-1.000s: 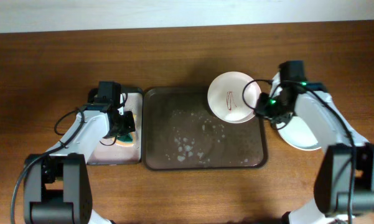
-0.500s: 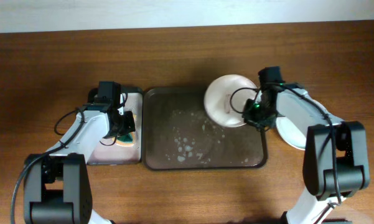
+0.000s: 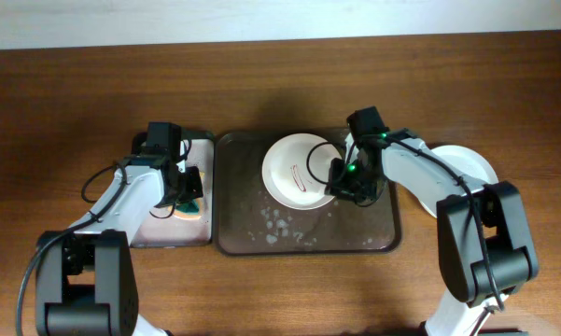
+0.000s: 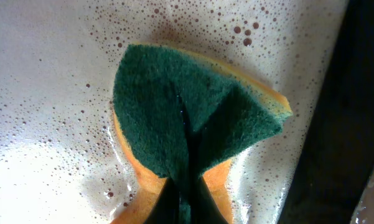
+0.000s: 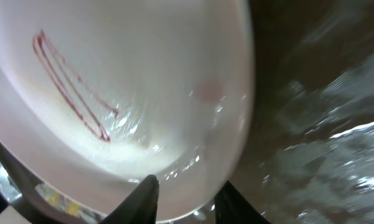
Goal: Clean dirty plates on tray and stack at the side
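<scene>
Right gripper (image 3: 342, 177): part open at the right rim of the white plate (image 3: 297, 171). The wrist view shows the rim between the two parted fingers (image 5: 145, 198), not pinched. The plate sits over the upper middle of the dark brown tray (image 3: 233, 238), and a red squiggle smear (image 5: 68, 87) marks its inner face. Whether it rests flat or is raised off the tray cannot be told. The tray floor carries wet patches below the plate.

Second white plate (image 3: 471, 163): on the table (image 3: 75, 93), right of the tray and partly hidden by the right arm.

Left gripper (image 4: 187, 190): clamped on a green-and-yellow sponge (image 4: 193, 118) – folded at the pinch – over foamy water in the small tray (image 3: 164, 239) left of the brown tray.
</scene>
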You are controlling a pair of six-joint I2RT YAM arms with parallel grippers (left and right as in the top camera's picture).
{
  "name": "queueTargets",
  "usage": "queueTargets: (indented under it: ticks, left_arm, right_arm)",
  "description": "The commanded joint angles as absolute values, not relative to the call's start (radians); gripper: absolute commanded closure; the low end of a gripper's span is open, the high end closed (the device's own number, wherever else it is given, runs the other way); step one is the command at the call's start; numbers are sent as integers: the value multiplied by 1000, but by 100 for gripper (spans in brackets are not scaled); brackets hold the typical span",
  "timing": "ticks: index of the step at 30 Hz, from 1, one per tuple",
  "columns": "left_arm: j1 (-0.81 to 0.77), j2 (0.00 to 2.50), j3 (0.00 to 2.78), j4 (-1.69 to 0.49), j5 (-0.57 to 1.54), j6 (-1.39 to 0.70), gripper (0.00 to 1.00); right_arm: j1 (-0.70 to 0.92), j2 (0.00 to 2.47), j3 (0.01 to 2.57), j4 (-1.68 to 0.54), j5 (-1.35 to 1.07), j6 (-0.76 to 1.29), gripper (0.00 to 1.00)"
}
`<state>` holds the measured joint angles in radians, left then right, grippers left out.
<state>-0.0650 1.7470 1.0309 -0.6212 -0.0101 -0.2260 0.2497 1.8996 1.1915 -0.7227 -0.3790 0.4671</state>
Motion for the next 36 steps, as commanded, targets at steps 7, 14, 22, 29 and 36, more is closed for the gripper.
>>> queueTargets:
  ticks: [7, 14, 22, 29, 36]
  left_arm:
    - [-64, 1768, 1028, -621, 12, -212, 100]
    - [-64, 1768, 1028, -621, 12, -212, 100]
    - [-64, 1768, 1028, -621, 12, -212, 100]
    - [-64, 1768, 1028, -622, 12, -212, 100]
    - [-64, 1768, 1028, -621, 12, -212, 100]
  right_arm:
    - [186, 1909, 1267, -556, -302, 88, 61]
    - [189, 1920, 1266, -461, -302, 30, 60]
    - [204, 2023, 1266, -429, -298, 38, 71]
    - [204, 2010, 1268, -516, -303, 93, 96]
    - [212, 1998, 1268, -740, -382, 249, 96]
